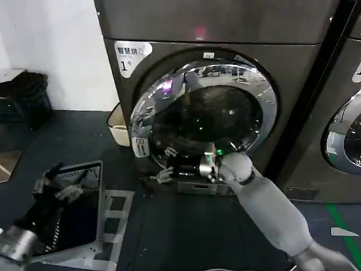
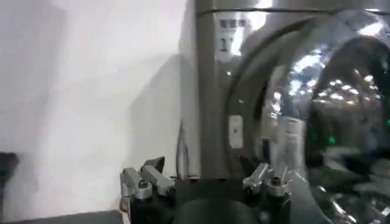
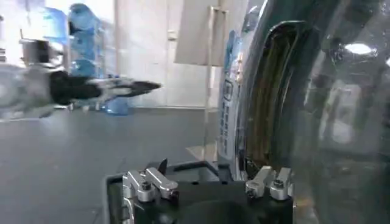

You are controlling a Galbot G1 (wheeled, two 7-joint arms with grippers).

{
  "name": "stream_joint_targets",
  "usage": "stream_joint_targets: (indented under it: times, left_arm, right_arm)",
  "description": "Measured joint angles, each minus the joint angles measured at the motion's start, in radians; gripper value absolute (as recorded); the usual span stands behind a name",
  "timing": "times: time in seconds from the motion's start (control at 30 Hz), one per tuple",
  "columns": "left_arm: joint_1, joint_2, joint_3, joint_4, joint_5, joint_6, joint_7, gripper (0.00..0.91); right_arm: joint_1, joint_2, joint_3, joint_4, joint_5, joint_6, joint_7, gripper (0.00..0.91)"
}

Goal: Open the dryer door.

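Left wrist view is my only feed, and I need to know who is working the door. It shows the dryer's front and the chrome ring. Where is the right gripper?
Observer: In the head view the right gripper is at the lower rim of the dryer door, near the white sticker. Your left gripper hangs low over the floor, away from the dryer.
Operator: Is the right one holding the rim?
Observer: No. In the right wrist view it is open with nothing between its fingers, and the rim is beside it. A dark gap shows behind the rim, so the door looks slightly ajar.
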Motion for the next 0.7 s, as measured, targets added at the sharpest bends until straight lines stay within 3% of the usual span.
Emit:
stream_joint_targets:
  times: [0.27,0.6,0.7]
  left_arm:
    - [-0.112,0.118,0.134,0.078,-0.075,0.005,-0.031,0.907]
    - [-0.307,0.249,0.416,0.220,-0.202,-0.096,-0.031,0.907]
    - [-0.370,0.270,0.526,0.259,-0.240,-0.100,-0.032,0.907]
  right_arm:
    - [-0.128,-0.092,0.100,0.078,0.019,0.041,-0.192,0.907]
    - [-0.299,-0.179,0.273,0.151,0.041,0.112,-0.350,0.907]
    - [-0.358,-0.188,0.360,0.137,0.013,0.126,-0.410,0.907]
